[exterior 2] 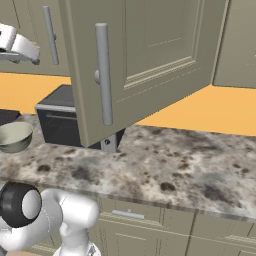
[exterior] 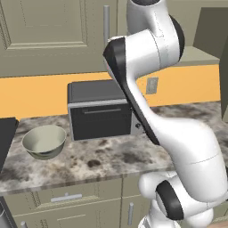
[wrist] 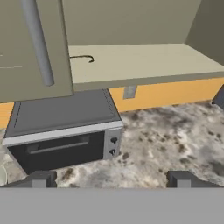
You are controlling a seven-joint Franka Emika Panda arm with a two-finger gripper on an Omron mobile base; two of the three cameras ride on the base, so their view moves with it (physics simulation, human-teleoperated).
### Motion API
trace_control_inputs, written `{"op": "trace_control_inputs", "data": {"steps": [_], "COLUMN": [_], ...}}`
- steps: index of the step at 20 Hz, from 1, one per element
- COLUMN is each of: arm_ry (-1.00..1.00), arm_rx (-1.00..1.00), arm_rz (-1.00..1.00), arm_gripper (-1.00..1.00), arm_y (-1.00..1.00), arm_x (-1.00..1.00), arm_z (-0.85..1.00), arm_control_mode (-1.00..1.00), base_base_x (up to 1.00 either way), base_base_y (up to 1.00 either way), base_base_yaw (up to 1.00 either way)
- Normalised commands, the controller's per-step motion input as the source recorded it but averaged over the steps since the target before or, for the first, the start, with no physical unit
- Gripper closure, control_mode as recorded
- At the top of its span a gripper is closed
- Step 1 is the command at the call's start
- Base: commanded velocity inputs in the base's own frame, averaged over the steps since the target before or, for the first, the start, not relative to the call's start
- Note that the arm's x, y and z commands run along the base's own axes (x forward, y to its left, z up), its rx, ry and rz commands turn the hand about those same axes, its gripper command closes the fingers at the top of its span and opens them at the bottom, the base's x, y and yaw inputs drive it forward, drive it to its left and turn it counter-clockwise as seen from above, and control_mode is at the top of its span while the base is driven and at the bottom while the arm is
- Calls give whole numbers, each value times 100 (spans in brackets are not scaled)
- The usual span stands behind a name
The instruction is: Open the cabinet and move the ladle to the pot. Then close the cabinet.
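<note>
Wide-spread hand (wrist: 111, 179) faces the open cabinet (wrist: 144, 61), a thin dark hook (wrist: 82, 58) inside.

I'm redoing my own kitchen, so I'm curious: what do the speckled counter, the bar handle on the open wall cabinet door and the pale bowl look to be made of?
The speckled grey-brown counter looks like polished granite: mottled dark flecks, faint sheen. The long bar handle on the open grey-beige cabinet door looks like brushed metal: even silver-grey. The pale greenish bowl seems glazed ceramic, smooth and thin-rimmed, though it could be plastic.

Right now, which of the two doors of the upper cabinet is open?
The right door is open: it swings out over the counter, baring the shelf. The left door remains flat, shut.
</note>
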Motion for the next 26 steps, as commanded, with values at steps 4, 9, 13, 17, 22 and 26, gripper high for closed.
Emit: {"op": "trace_control_inputs", "data": {"steps": [4,9,13,17,22,26], "arm_ry": [0,-2,-10,-17,-9,-1], "arm_rx": [15,9,0,0,0,0], "arm_rz": [10,8,9,7,4,0], "arm_gripper": [-100,-100,-100,-100,-100,-100], "arm_y": [14,15,23,19,3,0], "arm_x": [54,58,44,42,61,67], "arm_z": [-15,-17,-19,-12,-2,0], "arm_control_mode": [-100,-100,-100,-100,-100,-100], "base_base_x": [0,0,0,0,0,0], "base_base_y": [0,0,0,0,0,0], "base_base_yaw": [0,0,0,0,0,0]}}
